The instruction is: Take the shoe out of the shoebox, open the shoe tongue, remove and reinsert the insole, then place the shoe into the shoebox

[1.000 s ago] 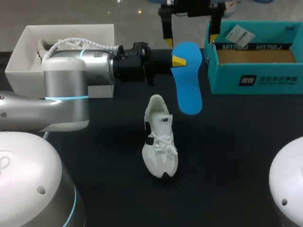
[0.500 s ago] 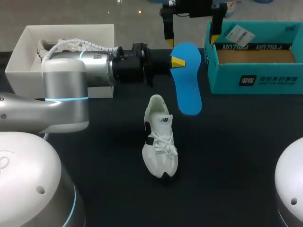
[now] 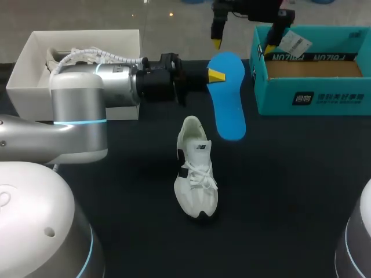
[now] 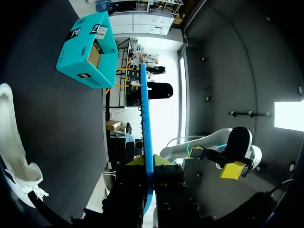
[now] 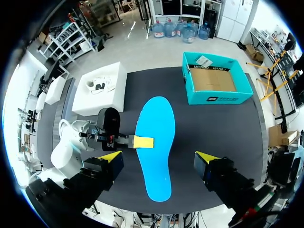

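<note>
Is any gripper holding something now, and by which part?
The left gripper is shut on the blue insole, pinching one long side edge. The right gripper is open and holds nothing.

Head and right wrist high overhead, left wrist close, sharing insole [image 3: 229, 101].

The left arm [image 3: 78, 110] comes in from the left and lies level over the table. Its grey link with a lit blue ring leads to a black wrist, and the left gripper [image 3: 215, 75] points sideways toward the middle, its 2 yellow-tipped fingers clamped from both sides on a long edge of the blue insole [image 3: 228, 98], which the left wrist view shows edge-on between them. The right gripper [image 3: 243, 45] hangs high at the far side, fingers pointing down, its 2 yellow tips standing wide apart.
</note>
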Available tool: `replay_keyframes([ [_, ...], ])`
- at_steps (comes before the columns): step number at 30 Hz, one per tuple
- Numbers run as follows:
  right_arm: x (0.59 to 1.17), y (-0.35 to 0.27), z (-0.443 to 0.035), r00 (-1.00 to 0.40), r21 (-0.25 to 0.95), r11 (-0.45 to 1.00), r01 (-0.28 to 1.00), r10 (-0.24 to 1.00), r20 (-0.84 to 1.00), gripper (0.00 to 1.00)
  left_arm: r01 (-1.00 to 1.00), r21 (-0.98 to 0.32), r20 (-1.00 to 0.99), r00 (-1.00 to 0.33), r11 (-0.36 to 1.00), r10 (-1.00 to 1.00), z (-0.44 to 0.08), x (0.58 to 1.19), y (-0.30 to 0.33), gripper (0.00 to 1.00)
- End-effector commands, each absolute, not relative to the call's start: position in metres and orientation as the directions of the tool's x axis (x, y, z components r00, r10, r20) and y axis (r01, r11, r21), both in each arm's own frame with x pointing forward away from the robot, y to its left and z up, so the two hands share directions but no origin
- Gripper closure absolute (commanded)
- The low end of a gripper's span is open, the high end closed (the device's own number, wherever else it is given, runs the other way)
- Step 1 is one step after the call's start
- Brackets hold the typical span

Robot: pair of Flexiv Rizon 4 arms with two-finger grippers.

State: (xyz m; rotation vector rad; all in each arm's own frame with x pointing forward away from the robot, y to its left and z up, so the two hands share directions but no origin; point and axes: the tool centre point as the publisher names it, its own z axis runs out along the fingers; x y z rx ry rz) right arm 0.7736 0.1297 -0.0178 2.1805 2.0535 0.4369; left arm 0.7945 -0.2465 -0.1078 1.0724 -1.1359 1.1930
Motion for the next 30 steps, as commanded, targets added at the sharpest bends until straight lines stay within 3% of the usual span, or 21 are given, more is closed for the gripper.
replay_keyframes([
  [1,0.767,0.104,-0.034,-0.095,0.345,-0.104,0.933,0.852,0.515,0.0,-0.996,0.039,0.989,0.051,0.086,0.14,-0.108,0.796,-0.245,1.0],
  [10,0.772,0.102,-0.051,-0.177,0.358,-0.13,0.924,0.686,0.705,0.0,-0.996,0.037,0.989,0.049,0.082,0.142,-0.108,0.797,-0.241,1.0],
  [30,0.768,0.091,-0.069,-0.249,0.335,-0.171,0.927,0.39,0.887,0.0,-0.996,0.032,0.987,0.045,0.084,0.152,-0.105,0.797,-0.237,1.0],
])
